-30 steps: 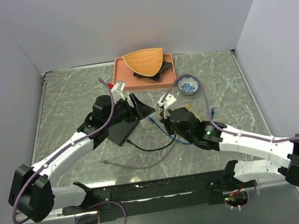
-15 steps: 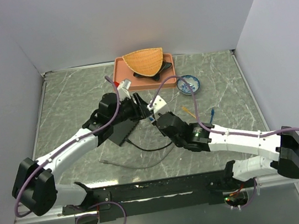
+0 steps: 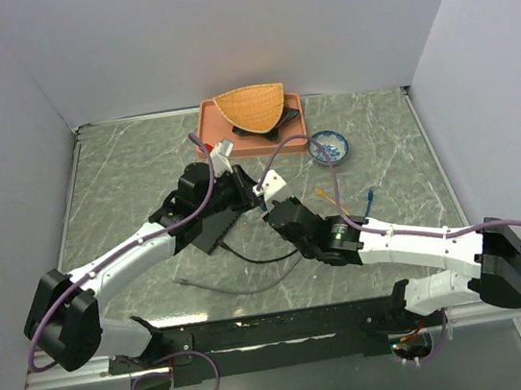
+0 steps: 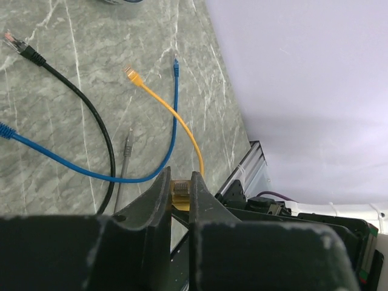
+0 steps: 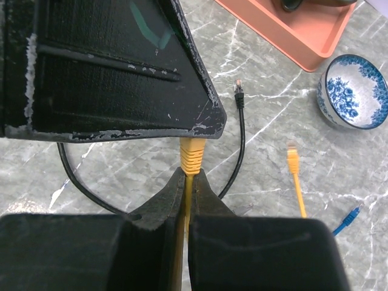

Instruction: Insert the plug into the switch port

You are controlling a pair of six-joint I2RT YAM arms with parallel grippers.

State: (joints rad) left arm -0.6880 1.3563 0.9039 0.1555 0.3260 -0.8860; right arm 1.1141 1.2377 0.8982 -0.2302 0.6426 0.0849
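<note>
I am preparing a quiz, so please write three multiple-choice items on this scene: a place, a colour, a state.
1. The blue-and-white patterned bowl sits: A on the table beside the orange rectangular tray; B inside that tray; C in a gripper.
2. The cable in the right gripper is: A blue; B yellow; C black.
3. The right gripper is: A open; B shut on the cable; C unseen.
A, marble surrounds it; B, yellow end at the left gripper's black fingers; B, fingers pinch it.
</note>
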